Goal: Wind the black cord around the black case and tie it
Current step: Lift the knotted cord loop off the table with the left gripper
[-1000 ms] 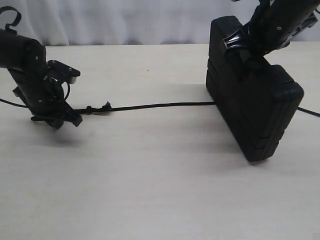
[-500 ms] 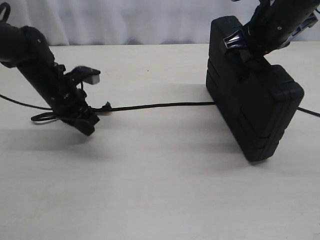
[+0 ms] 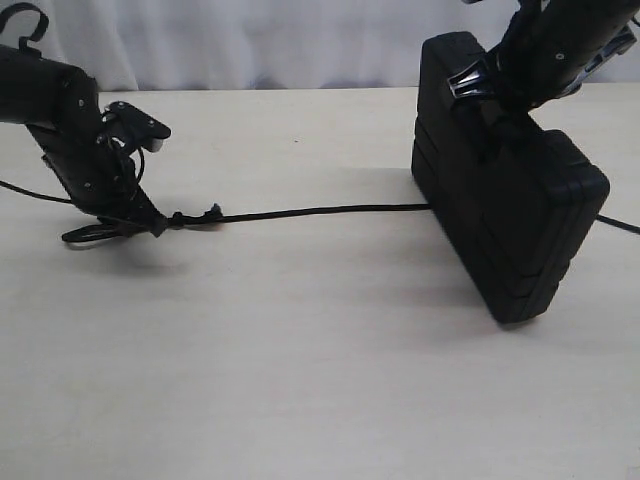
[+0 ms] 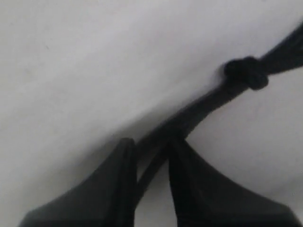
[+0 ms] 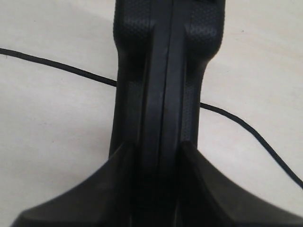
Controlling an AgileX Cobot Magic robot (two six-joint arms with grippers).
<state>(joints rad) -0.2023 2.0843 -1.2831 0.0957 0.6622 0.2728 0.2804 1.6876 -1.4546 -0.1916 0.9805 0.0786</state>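
Note:
The black case (image 3: 520, 230) stands on edge at the right of the table, tilted. My right gripper (image 3: 490, 100) is shut on its upper edge; in the right wrist view the case (image 5: 163, 71) fills the space between the fingers of that gripper (image 5: 156, 149). The black cord (image 3: 320, 210) runs taut along the table from the case's foot leftward to my left gripper (image 3: 150, 222). In the left wrist view the cord (image 4: 203, 104), with a knot (image 4: 245, 74), passes between the slightly parted fingers of this gripper (image 4: 151, 144), with bare table showing beside it.
A looped end of the cord (image 3: 90, 234) lies on the table left of the left gripper. More cord (image 3: 620, 224) comes out behind the case at the right edge. A white curtain (image 3: 250, 40) backs the pale table (image 3: 320, 380).
The left arm swung right along the cord, then drew back left. Its fingers have parted a little round the cord. The right arm and the case have not moved.

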